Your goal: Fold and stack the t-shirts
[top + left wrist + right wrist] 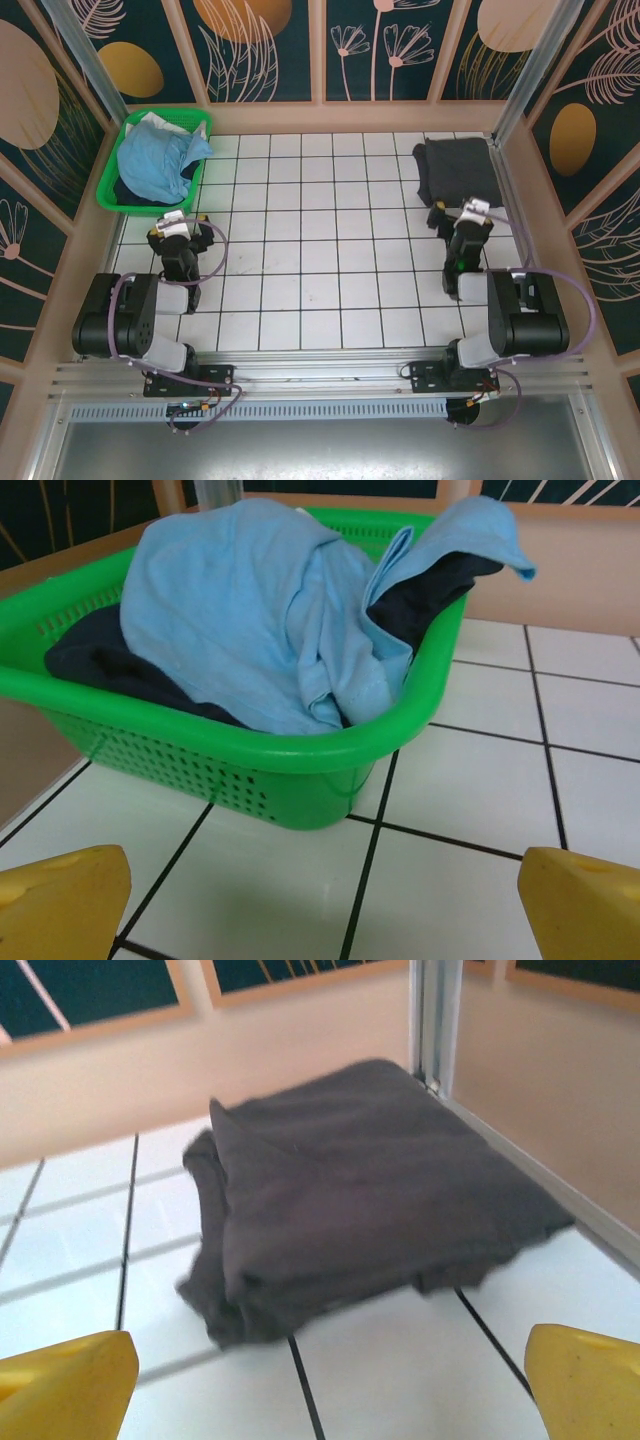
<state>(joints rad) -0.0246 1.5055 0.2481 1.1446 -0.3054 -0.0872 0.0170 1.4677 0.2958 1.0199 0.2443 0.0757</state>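
My left tool (pixel 181 232) has its yellow fingers (pixel 60 900) spread wide and holds nothing. It hovers above the bench (pixel 320 290), just in front of the green basket (pixel 300 770) at the upper left of the top view. The light blue t-shirt (pixel 250 610) lies heaped in that basket, one flap draped over the rim, with a dark cloth (pixel 95 660) tucked beneath it. My right tool (pixel 468 218) is likewise spread and empty, facing the charcoal t-shirt (pixel 360 1190), which sits folded at the upper right against the side wall. I worry most about the basket: a deep pinch could take the dark cloth too, and a snagged rim could drag or tip the basket. The charcoal fold also looks loose along its left edge, so a careless nudge might spill its layers.
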